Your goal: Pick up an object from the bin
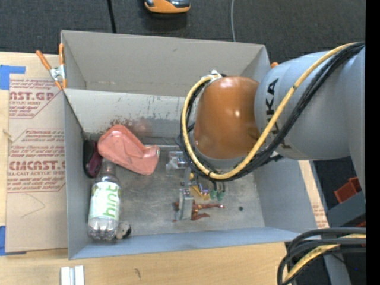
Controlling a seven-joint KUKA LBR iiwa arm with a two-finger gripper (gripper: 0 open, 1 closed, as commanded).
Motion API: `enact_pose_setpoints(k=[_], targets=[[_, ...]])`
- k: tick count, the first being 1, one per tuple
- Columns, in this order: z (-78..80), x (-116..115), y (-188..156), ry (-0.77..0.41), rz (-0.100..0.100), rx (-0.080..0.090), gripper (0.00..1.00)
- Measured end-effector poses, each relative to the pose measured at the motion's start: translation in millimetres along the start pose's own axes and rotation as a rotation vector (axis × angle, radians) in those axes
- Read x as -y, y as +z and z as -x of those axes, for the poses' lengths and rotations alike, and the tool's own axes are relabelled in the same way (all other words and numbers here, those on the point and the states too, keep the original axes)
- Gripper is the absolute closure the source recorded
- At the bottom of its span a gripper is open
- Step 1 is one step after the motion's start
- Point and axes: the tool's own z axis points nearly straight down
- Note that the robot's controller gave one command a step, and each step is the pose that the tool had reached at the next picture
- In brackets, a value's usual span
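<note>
Grey bin of loose things, arm reaching inside.
A clear bottle lies front-left, a pink lump behind it; the gripper hangs low mid-front, a small red scrap just right of it; whether it is open cannot be told.

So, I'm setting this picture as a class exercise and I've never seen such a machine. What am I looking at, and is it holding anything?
One camera looks down into a grey metal bin. The big grey shape coming in from the right is a robot arm, and the orange cover is part of it. Its gripper hangs low over the bin's floor, beside some small red bits. Further left lie a pink soft thing, a clear plastic bottle and a dark purple thing. I cannot tell whether the gripper holds anything.
</note>
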Motion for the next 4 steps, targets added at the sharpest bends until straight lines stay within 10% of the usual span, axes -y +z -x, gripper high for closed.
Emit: enact_pose_setpoints(k=[1,3,4], targets=[[1.7,1,-5,0.002,0.001,0.008,0.00],[5.4,79,30,-0.010,-0.002,0.009,0.00],[7.5,72,71,-0.330,-0.002,0.010,0.00]])
